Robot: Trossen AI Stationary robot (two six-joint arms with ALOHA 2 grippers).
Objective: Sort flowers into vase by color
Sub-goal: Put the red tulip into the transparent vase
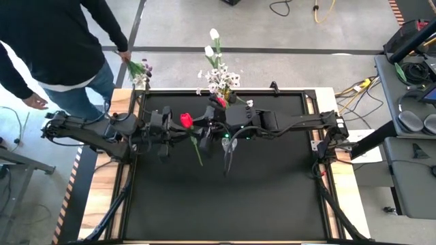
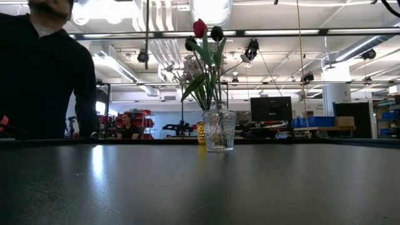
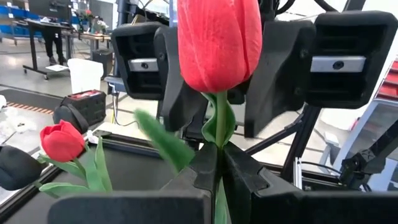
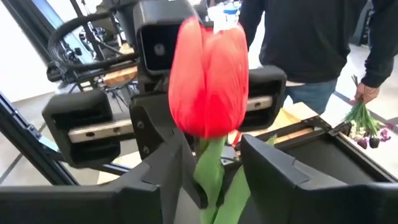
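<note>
Open black mat [image 1: 225, 204] near side; vase of flowers [image 1: 219, 85] and both arms crowding far half.

A black table [image 2: 187, 187] carries a glass vase [image 2: 219, 131] of flowers [image 2: 203, 59].

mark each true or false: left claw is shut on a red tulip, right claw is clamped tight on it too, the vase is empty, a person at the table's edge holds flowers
1. The left claw is shut on the red tulip's stem: true.
2. The right claw clamps it tight: false; its fingers stand apart either side of the stem.
3. The vase is empty: false; it holds tulips and white sprays.
4. A person's hand holds flowers at the table's far corner: true.
</note>
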